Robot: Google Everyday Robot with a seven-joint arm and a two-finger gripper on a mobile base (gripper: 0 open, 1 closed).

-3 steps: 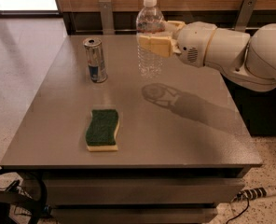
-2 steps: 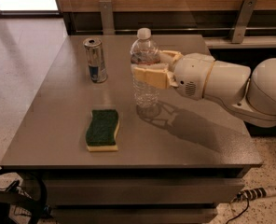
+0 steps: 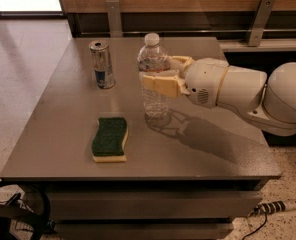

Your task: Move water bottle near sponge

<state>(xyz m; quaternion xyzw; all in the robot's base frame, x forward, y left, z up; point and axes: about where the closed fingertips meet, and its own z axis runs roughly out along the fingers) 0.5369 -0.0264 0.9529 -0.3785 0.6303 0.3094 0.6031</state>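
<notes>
The water bottle (image 3: 154,101) is clear and ribbed with a white cap, standing upright on the grey table (image 3: 63,139) near its middle. My gripper (image 3: 160,73) comes in from the right, and its cream fingers (image 3: 158,84) are shut around the bottle's upper body. The sponge (image 3: 109,138), dark green on top over yellow foam, lies flat near the front of the table. It is a short way to the left of and in front of the bottle, not touching it.
A silver and blue can (image 3: 102,64) stands upright at the back left of the table, behind the sponge. A wooden wall with metal brackets (image 3: 258,19) runs behind the table. Cables and a power strip (image 3: 278,207) lie on the floor below.
My gripper has carried the bottle from the back of the table toward the front left and lowered it, so its base now rests on or just above the table nearer the sponge.
</notes>
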